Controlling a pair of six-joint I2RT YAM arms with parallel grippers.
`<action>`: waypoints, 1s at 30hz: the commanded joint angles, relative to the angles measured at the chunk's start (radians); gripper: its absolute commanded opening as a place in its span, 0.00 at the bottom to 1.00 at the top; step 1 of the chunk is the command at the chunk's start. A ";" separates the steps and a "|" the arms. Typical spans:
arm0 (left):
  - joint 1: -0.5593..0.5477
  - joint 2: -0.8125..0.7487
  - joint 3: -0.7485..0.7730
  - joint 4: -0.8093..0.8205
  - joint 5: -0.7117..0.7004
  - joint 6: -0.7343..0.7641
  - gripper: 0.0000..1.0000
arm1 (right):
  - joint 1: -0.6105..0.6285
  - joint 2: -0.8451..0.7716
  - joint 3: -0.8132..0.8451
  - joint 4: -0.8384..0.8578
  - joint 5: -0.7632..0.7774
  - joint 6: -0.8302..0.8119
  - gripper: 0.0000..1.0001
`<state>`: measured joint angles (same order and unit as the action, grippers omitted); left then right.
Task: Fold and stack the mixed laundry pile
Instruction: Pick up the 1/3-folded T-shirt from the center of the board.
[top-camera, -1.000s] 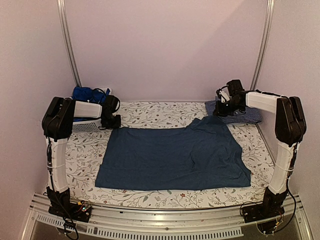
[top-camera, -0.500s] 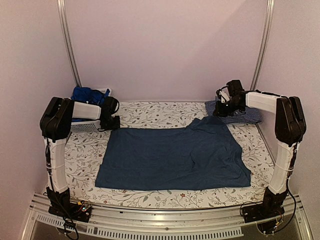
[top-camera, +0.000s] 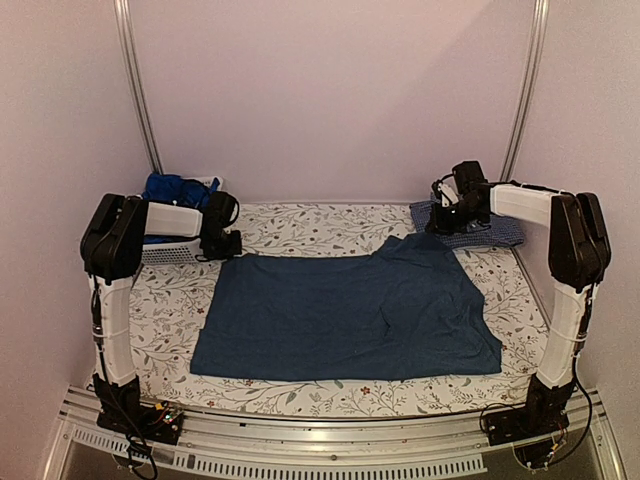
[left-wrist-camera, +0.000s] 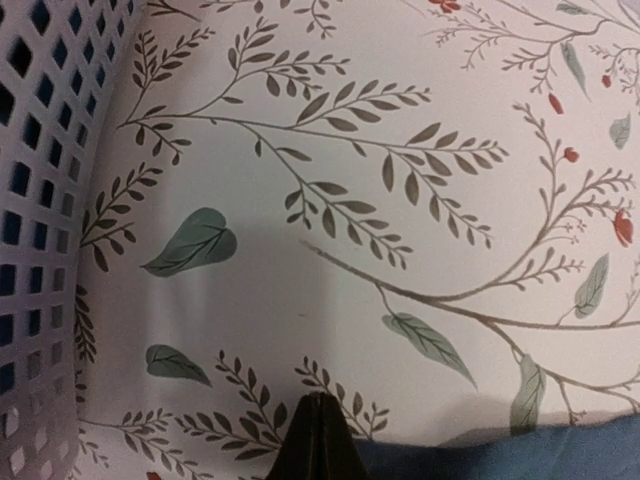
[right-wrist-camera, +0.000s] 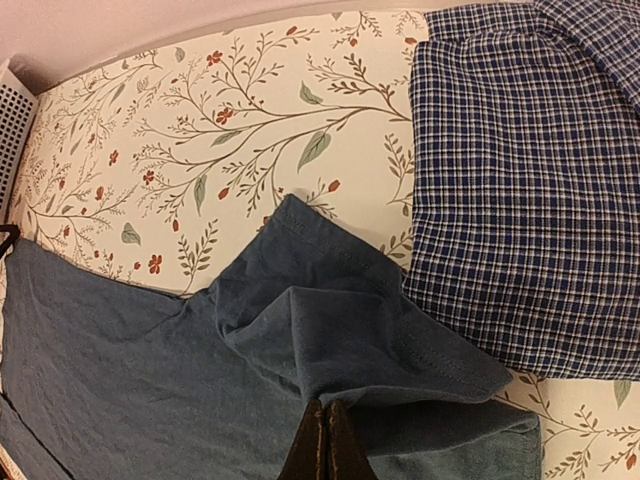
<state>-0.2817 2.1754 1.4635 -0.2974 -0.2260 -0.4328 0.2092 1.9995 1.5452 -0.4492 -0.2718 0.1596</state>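
Note:
A dark navy T-shirt (top-camera: 345, 315) lies spread flat on the flowered tablecloth. My left gripper (top-camera: 228, 243) is down at its far-left corner. In the left wrist view its jaws (left-wrist-camera: 318, 402) are shut, and the shirt's edge (left-wrist-camera: 520, 450) runs into them from the right. My right gripper (top-camera: 446, 221) is at the far-right corner, shut (right-wrist-camera: 326, 405) on a raised fold of the sleeve (right-wrist-camera: 360, 320). The blue checked shirt (top-camera: 488, 232) lies folded at the back right, just beyond that sleeve (right-wrist-camera: 530, 190).
A white mesh basket (top-camera: 168, 252) stands at the back left, right beside my left gripper, with a royal-blue garment (top-camera: 175, 188) in it. Its wall (left-wrist-camera: 40, 230) fills the left side of the left wrist view. Walls close in the table on three sides.
My left gripper's jaws have closed at the shirt's far-left corner. The right arm and the shirt have barely moved.

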 joint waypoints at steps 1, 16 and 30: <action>-0.010 -0.023 0.045 -0.035 0.010 0.037 0.00 | -0.004 -0.006 0.041 -0.010 0.007 -0.013 0.00; -0.009 -0.035 0.024 -0.077 -0.024 0.014 0.27 | -0.006 -0.003 0.050 -0.018 -0.008 -0.012 0.00; -0.020 0.060 0.029 -0.095 0.036 -0.008 0.18 | -0.005 0.009 0.057 -0.018 -0.006 -0.010 0.00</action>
<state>-0.2844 2.1807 1.4918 -0.3759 -0.2230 -0.4332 0.2089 1.9995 1.5787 -0.4633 -0.2718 0.1562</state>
